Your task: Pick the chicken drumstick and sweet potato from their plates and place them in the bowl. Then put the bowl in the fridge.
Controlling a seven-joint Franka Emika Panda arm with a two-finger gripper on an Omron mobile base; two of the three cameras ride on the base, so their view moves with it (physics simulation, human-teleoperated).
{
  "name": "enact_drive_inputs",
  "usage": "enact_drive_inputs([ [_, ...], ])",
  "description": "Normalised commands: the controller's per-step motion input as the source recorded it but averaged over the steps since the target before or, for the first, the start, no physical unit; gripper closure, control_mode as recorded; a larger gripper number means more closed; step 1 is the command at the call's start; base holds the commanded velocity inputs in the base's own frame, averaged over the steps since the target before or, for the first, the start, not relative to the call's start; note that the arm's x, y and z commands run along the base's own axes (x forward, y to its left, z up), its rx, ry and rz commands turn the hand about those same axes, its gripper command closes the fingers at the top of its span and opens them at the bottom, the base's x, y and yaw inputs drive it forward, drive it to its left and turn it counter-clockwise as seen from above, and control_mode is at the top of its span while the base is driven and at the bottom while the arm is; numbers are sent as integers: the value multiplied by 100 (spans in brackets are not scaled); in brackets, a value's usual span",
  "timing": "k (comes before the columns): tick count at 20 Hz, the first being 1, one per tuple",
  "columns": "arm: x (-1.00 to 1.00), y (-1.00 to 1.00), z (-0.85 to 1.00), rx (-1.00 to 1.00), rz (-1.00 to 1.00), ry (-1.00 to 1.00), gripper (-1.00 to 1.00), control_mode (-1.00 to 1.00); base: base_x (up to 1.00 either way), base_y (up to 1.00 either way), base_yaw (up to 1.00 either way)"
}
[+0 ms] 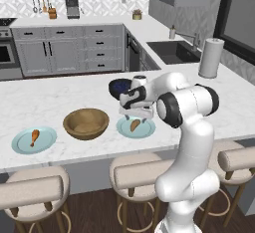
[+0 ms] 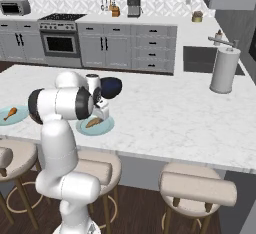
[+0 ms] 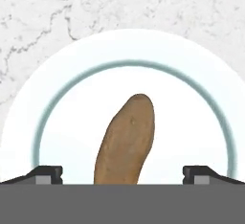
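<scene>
Padded bar stools (image 1: 35, 189) are standing closest to me along the near edge of the marble counter (image 1: 60, 97), with the white arm rising from among them and bending over the worktop. Its gripper (image 1: 135, 115) is hanging low over one of the light-blue plates (image 1: 144, 131), and the claw is standing released, spread wide. From the hand view, the two dark fingertips (image 3: 45, 174) are sitting well apart on either side of the sweet potato (image 3: 126, 139), which is lying on its plate (image 3: 201, 94) between them; I cannot tell whether they are touching it.

From the left base view, the sweet potato (image 1: 135, 124) is resting on the plate just under the hand. Beside that plate, to its left, the wooden bowl (image 1: 86, 123) is sitting upright with nothing in it. Further left, the chicken drumstick (image 1: 34, 137) is lying on the other plate (image 1: 22, 145), well apart from the gripper. Behind the hand, a small dark blue-black bowl (image 1: 118, 86) is sitting on the counter.

From the right base view, the gripper (image 2: 101, 112) is hovering over the near plate (image 2: 106, 126) with the sweet potato (image 2: 93, 123) on it, and the drumstick (image 2: 9, 113) is showing at the far left edge. A paper towel roll (image 2: 224, 70) is standing upright on the counter near the sink (image 2: 202, 59).
</scene>
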Motion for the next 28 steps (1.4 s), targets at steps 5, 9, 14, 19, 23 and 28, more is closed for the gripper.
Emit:
enact_drive_inputs([
  [5,6,0,-37,0,-9,2,-100,-100,0,0,0],
  [9,0,0,-50,0,-4,0,-100,-100,0,0,0],
  [14,0,0,-16,0,-1,0,100,-100,0,0,0],
  [19,0,0,3,0,0,0,100,-100,0,0,0],
  [23,-12,3,87,1,1,-9,100,-100,0,0,0],
  [28,-32,18,100,1,13,2,100,-100,0,0,0],
])
